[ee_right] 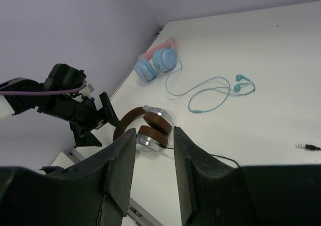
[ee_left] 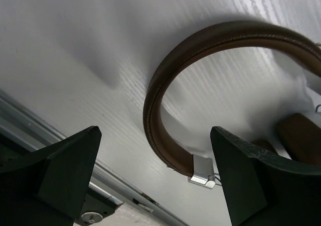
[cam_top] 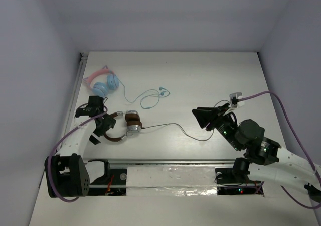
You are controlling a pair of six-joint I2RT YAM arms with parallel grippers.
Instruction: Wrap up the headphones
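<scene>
The headphones [cam_top: 128, 125] lie on the white table at the near left, with a brown headband [ee_left: 200, 40], brown pads and silver cups [ee_right: 153, 128]. Their thin black cable [cam_top: 170, 125] trails right across the table, and its plug [ee_right: 307, 146] lies loose. My left gripper [cam_top: 100, 129] is open and hovers at the headband, which shows between its fingers [ee_left: 155, 130] without touching them. My right gripper [cam_top: 204, 116] is open and empty [ee_right: 154, 131]. It is raised to the right of the headphones, over the cable's far end.
Pink-and-blue cat-ear headphones [cam_top: 103, 83] lie at the far left by the wall. Thin teal earbuds [cam_top: 153, 96] lie behind the brown headphones. A metal rail [cam_top: 165, 161] runs along the table's near edge, close to my left gripper [ee_right: 98, 125].
</scene>
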